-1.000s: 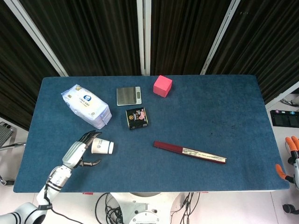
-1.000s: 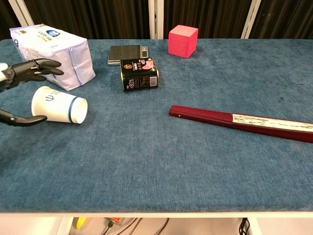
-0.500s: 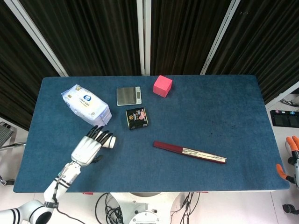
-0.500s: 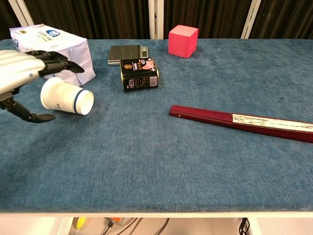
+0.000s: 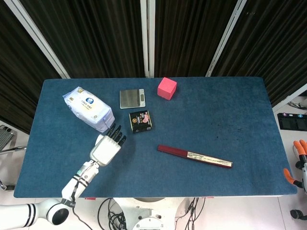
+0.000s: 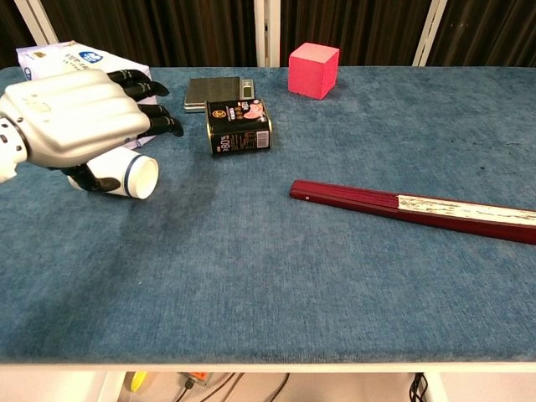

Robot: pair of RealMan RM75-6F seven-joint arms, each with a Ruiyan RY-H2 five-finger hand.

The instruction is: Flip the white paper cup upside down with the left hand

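The robot's silver left hand [image 6: 71,117] hangs palm-down over the blue felt-like table [image 6: 335,276], dark fingers spread forward. Beneath it the white paper cup with a blue band [image 6: 130,174] lies on its side, open mouth toward the right; whether the hand grips it or only covers it cannot be told. In the head view the hand [image 5: 106,148] hides most of the cup. To the right lies a long closed dark-red folding fan [image 6: 414,208]. Farther back sits a black printed tin [image 6: 239,126], its small label unreadable, then a white plastic-wrapped tissue pack [image 5: 89,109] with a blue logo, a flat grey digital scale [image 5: 132,98] and a pink cube [image 6: 314,70]. The right hand's orange fingertips [image 5: 298,160] show at the head view's edge, pose unclear.
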